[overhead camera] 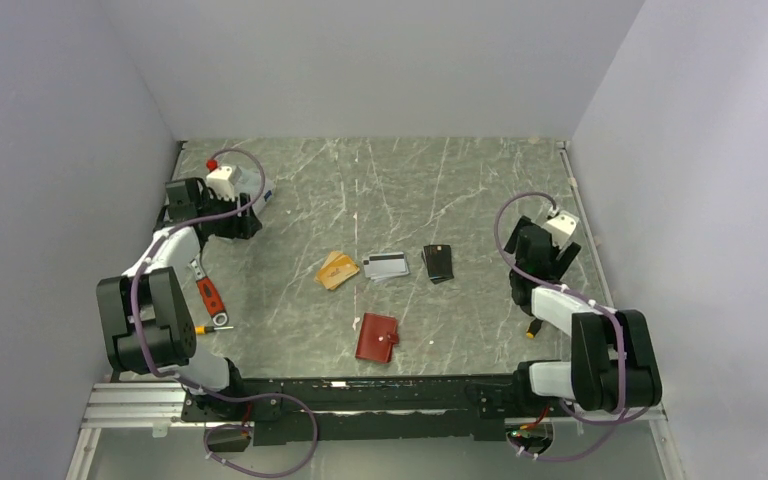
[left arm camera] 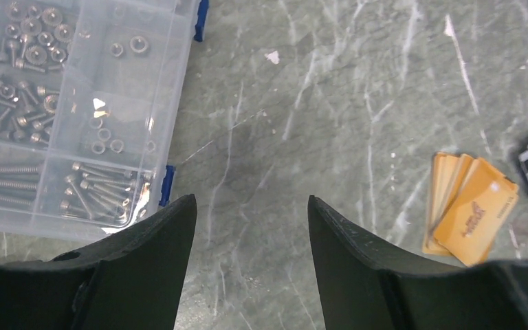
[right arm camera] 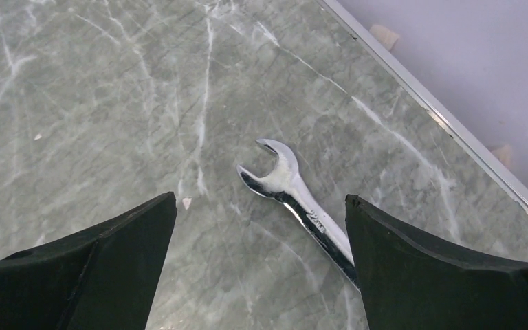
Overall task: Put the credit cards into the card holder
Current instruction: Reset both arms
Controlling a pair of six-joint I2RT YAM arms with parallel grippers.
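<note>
The gold-orange credit cards [overhead camera: 337, 270] lie fanned near the table's middle, with silver-white credit cards [overhead camera: 385, 265] just to their right. The dark-red card holder [overhead camera: 377, 338] lies closed nearer the front edge. My left gripper [overhead camera: 243, 222] hovers at the far left, well away from the cards. In the left wrist view it [left arm camera: 252, 199] is open over bare table, and the gold cards [left arm camera: 471, 208] show at the right. My right gripper [overhead camera: 528, 258] is at the right side. The right wrist view shows it [right arm camera: 261, 198] open and holding nothing.
A clear parts box [left arm camera: 62, 110] of screws and nuts sits by my left gripper. A small black rectangle [overhead camera: 438, 262] lies right of the silver cards. A steel wrench [right arm camera: 295, 196] lies under my right gripper near the table's right edge [right arm camera: 447, 124]. A red-handled tool [overhead camera: 208, 296] lies at the left.
</note>
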